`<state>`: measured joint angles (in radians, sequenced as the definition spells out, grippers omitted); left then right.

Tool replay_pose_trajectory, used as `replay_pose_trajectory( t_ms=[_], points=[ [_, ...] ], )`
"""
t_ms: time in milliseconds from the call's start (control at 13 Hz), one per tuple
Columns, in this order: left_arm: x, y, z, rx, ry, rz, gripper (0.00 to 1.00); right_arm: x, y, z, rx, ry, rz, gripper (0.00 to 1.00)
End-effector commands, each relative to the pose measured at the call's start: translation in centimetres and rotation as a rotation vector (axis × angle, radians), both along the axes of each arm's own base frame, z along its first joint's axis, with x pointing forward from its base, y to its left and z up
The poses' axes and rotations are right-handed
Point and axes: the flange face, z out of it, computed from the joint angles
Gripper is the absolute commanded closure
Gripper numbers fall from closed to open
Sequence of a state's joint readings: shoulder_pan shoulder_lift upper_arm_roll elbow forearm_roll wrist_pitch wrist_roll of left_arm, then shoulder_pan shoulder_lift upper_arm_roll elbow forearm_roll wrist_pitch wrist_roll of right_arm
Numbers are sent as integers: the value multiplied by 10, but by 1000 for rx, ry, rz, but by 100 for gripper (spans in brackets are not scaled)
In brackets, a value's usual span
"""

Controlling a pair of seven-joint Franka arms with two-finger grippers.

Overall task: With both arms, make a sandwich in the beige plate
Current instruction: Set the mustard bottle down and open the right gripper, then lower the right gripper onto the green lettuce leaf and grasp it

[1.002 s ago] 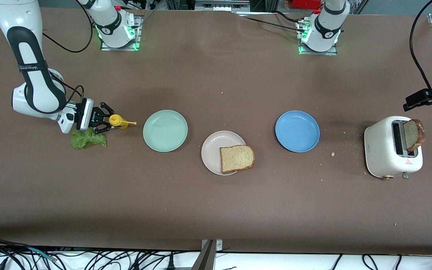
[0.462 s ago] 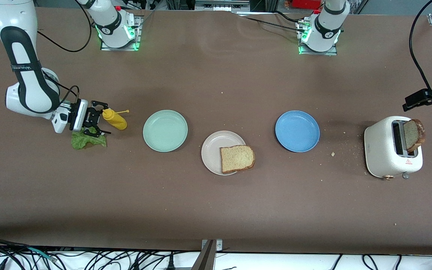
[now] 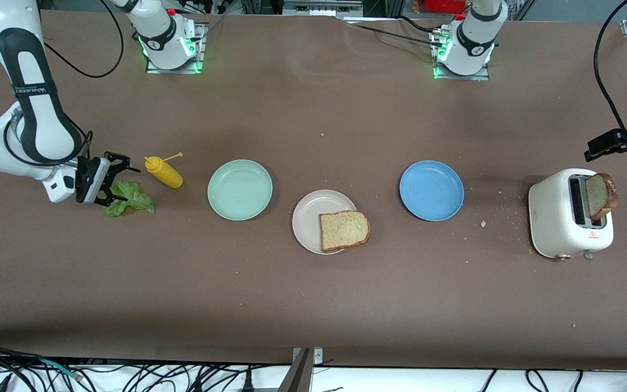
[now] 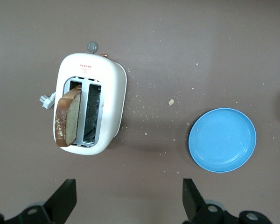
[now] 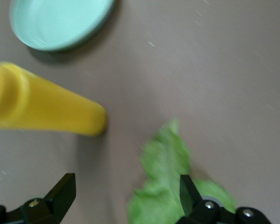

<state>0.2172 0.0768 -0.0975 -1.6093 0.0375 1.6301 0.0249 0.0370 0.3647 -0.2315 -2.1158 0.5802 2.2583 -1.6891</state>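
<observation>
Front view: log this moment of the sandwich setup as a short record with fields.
beige plate: midway along the table, one bread slice on it, overhanging the rim
lettuce leaf: on the table beside the yellow sauce bottle
second slice: standing in the toaster
mint plate: bare
blue plate: bare
right tool: open, low at the lettuce leaf
left tool: open, high over the table by the toaster

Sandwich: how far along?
Done: one bread slice lies on the beige plate. In hand: nothing; the right pincer, open, is at the lettuce, beside the mustard bottle. Left: lettuce, then the second slice from the toaster; the left pincer hangs open above it.
</observation>
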Motion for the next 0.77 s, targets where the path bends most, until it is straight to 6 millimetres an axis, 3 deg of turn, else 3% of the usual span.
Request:
replay_pose_trajectory(
  t_ms=[0,231,462,694],
  points=[
    [4,0,4,-25,-2,-12,0,9,-11,14,-158,-50,-40,2],
    [5,2,0,-26,4,-12,0,20,3,23,-313,-30,-78,2],
    [5,2,0,-26,4,-11,0,19,19,6,-317,16,-156,2],
    [5,2,1,-26,3,-11,0,27,33,8,-422,33,-326,2]
  ],
)
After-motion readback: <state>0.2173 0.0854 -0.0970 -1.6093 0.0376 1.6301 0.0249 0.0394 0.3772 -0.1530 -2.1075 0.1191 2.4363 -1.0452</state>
